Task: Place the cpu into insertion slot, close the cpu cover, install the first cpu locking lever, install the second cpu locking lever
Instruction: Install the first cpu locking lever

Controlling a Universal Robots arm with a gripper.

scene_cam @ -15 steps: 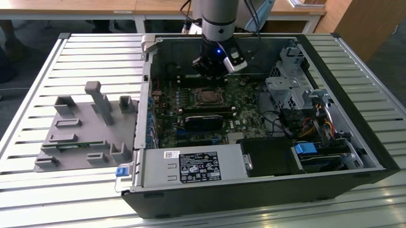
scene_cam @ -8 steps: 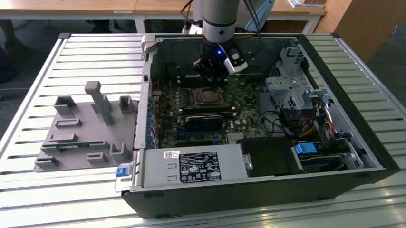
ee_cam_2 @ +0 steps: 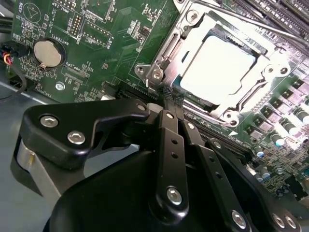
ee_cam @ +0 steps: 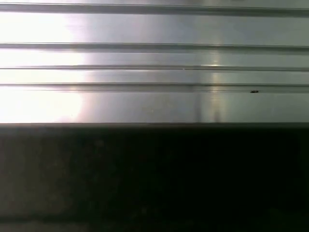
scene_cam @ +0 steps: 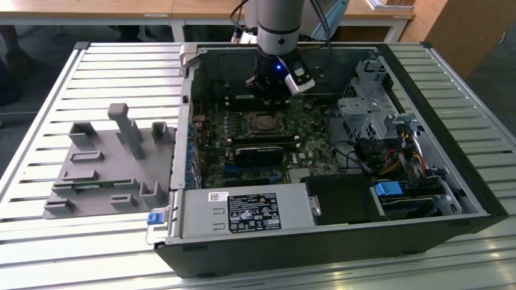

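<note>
- The gripper (ee_cam_2: 166,94) is seen in the second wrist view with its two black fingers (ee_cam_2: 169,145) pressed together, tips meeting just at the near edge of the insertion slot (ee_cam_2: 159,72); nothing is held between them.
- The cpu (ee_cam_2: 217,65) is seated in the insertion slot just beyond the fingertips, its pale metal top showing brightly.
- The cpu cover (ee_cam_2: 270,72) is laid down around the cpu, its silvery frame bordering the chip on all sides.
- In the exterior view the gripper (scene_cam: 266,93) is lowered into the open computer case (scene_cam: 322,241), directly above the far edge of the socket (scene_cam: 262,122) on the green motherboard (scene_cam: 214,142).
- A round coin battery (ee_cam_2: 47,52) is set on the board well to one side of the fingertips.
- A grey fixture tray (scene_cam: 105,169) is placed on the slatted bench (scene_cam: 48,90), well apart from the gripper, toward the exterior view's left.
- Pale metal slats above a dark band are shown in the first wrist view.
</note>
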